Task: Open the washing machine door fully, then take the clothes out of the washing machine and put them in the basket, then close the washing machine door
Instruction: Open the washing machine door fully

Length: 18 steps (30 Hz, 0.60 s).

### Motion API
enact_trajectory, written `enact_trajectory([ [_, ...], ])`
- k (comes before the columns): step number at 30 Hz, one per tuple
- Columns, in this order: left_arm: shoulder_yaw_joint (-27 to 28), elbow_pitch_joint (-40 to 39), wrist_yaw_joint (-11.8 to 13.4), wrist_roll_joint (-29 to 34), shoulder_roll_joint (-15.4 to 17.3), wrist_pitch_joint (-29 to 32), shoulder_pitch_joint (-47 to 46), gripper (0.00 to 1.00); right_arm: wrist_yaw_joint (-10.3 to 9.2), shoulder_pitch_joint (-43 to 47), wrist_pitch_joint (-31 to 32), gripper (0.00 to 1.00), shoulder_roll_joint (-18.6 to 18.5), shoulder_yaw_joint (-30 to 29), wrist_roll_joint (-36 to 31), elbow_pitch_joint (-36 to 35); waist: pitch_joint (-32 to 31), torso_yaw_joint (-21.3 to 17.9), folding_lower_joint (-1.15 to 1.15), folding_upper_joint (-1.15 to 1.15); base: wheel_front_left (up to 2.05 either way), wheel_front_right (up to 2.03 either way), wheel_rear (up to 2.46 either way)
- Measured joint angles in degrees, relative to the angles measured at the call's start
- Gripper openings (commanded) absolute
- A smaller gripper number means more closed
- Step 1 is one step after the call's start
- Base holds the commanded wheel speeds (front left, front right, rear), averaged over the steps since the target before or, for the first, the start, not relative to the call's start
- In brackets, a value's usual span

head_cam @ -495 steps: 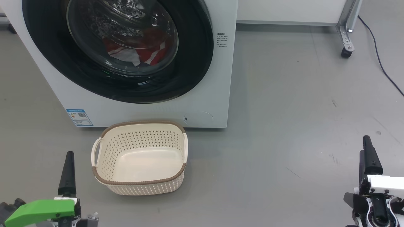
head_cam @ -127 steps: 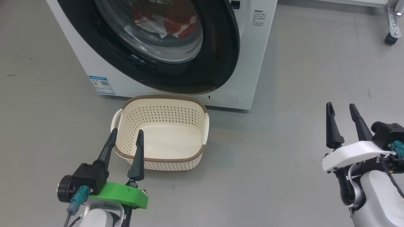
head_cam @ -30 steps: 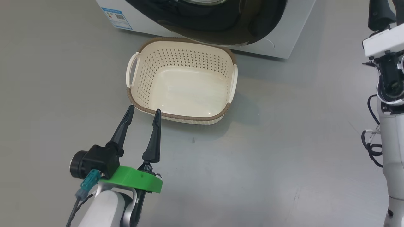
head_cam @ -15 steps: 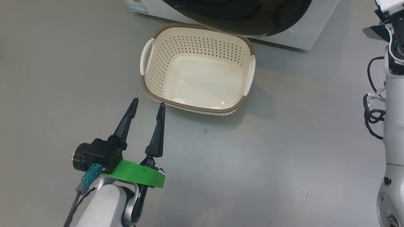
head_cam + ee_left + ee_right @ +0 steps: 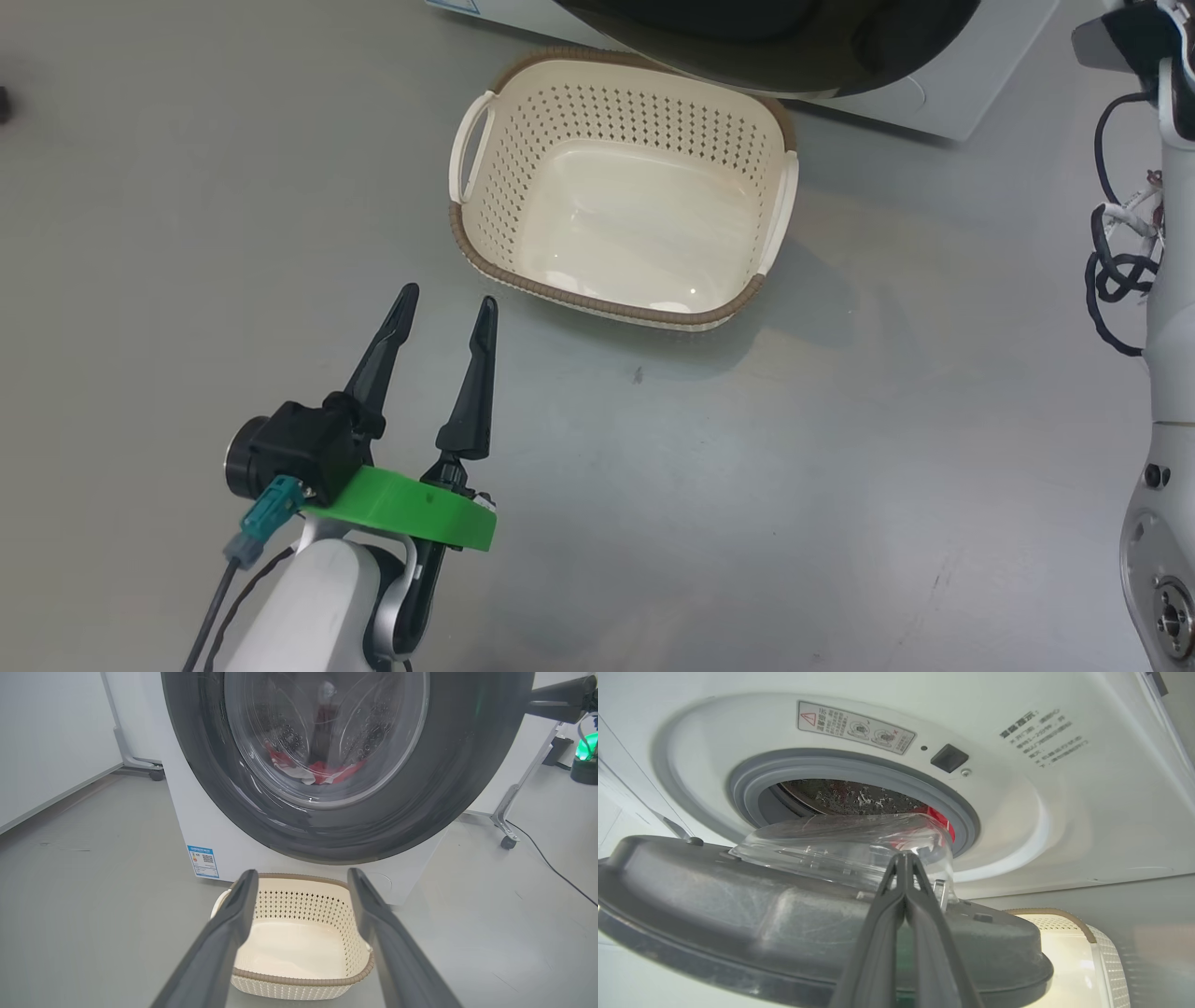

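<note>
The washing machine door (image 5: 738,924) stands ajar, its grey inner face and clear glass bulge turned toward the right wrist view. My right gripper (image 5: 903,856) is shut, its tips in front of that glass between the door and the washing machine (image 5: 1064,788). Red clothes (image 5: 942,820) lie in the drum behind the grey gasket and show through the porthole (image 5: 322,767). The cream basket (image 5: 485,252) stands empty on the floor below the door (image 5: 766,37). My left gripper (image 5: 448,297) hovers open just in front of the basket's near left corner, holding nothing.
Grey floor spreads all around the basket. My pale right arm (image 5: 1162,308) with its black cables rises along the right edge of the head view. A metal frame leg on a castor (image 5: 507,840) and a black cable lie to the right of the machine.
The head camera has swung, so the basket sits further right and higher in that view. The right arm has reached forward out at the top right corner. The left gripper stays open.
</note>
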Motion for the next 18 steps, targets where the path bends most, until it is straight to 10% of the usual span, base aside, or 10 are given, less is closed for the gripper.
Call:
enact_trajectory([
  [18, 0.16, 0.20, 0.15, -0.62, -0.02, 0.00, -0.80, 1.00, -0.94, -2.81, 8.11, 0.00, 0.77, -0.09, 5.88, 6.79, -0.29, 0.97, 0.00, 0.00, 0.00, 0.00, 0.00],
])
